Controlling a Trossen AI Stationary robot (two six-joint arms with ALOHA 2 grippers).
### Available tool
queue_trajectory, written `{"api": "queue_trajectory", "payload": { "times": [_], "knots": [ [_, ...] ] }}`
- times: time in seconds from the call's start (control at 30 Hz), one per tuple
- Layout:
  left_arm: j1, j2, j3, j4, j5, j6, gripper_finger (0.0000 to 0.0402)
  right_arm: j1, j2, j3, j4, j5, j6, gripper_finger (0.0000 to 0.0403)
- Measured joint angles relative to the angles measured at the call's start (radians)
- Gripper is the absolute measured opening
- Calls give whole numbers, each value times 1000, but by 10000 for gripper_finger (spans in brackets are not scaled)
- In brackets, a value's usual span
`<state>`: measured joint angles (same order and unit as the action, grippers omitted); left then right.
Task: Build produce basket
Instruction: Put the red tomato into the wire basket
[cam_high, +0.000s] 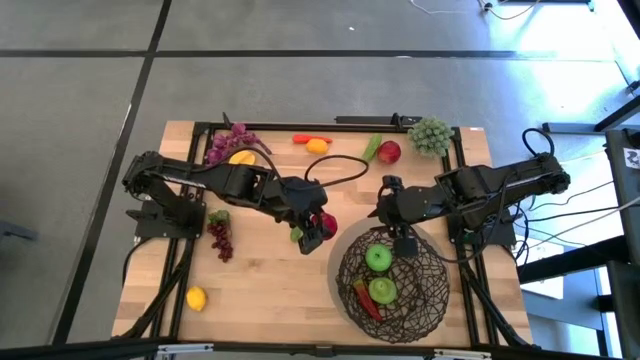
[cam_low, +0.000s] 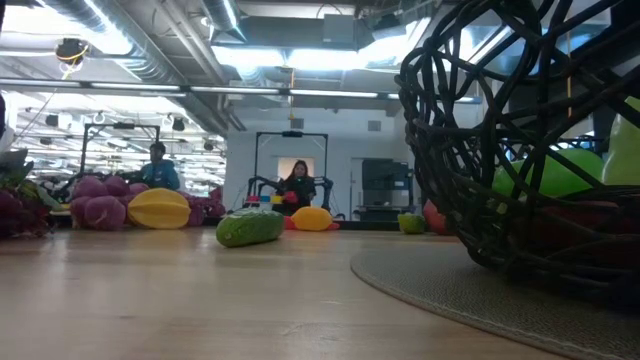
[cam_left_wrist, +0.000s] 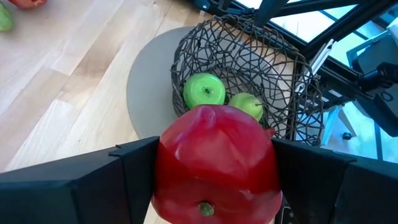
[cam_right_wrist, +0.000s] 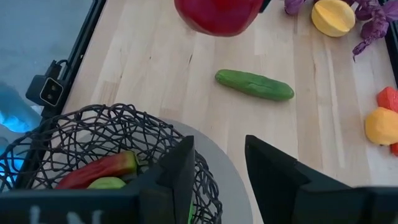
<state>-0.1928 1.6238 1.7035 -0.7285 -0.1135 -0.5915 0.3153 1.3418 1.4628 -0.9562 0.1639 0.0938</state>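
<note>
The dark woven basket (cam_high: 392, 283) stands on a round grey mat near the table's front right; it holds a green apple, a green pear and a red chili (cam_high: 367, 303). My left gripper (cam_high: 312, 232) is shut on a red apple (cam_left_wrist: 214, 162) just left of the basket, above a green cucumber (cam_right_wrist: 255, 85) that lies on the table. My right gripper (cam_right_wrist: 221, 168) is open and empty over the basket's far rim (cam_right_wrist: 112, 124). The basket also shows in the left wrist view (cam_left_wrist: 249, 68) and the low view (cam_low: 520, 140). My left gripper pinches the red apple by its two opposite sides (cam_left_wrist: 163, 168) between its two fingers. The apple's green stem end (cam_left_wrist: 204, 209) faces the wrist camera. The apple looks lifted clear of the table, beside the basket's left rim.
Loose produce lies on the table: purple grapes (cam_high: 228, 143) and a yellow fruit (cam_high: 241, 157) far left, orange and red pieces (cam_high: 313, 143), a red apple (cam_high: 389, 152), green grapes (cam_high: 430, 135) far right, red grapes (cam_high: 220, 237) and a lemon (cam_high: 196, 297) near left.
</note>
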Motion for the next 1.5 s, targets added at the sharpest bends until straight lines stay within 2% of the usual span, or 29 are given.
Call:
{"api": "queue_trajectory", "payload": {
  "times": [0.27,0.5,0.6,0.87,1.0,1.5],
  "knots": [
    [0,0,0,-1,1,0,251,0,0,0,5,1,-198,136],
    [-7,0,0,-5,7,0,251,0,0,0,3,1,-262,147],
    [-10,0,0,-5,8,0,251,0,0,0,-1,1,-274,181],
    [-11,0,0,-5,8,-2,251,0,0,0,-6,-7,-392,313],
    [-11,0,0,-5,8,-2,251,0,0,0,-6,9,-390,348],
    [-1,0,0,-4,87,-8,251,0,0,0,-5,9,-362,355]
  ]
}}
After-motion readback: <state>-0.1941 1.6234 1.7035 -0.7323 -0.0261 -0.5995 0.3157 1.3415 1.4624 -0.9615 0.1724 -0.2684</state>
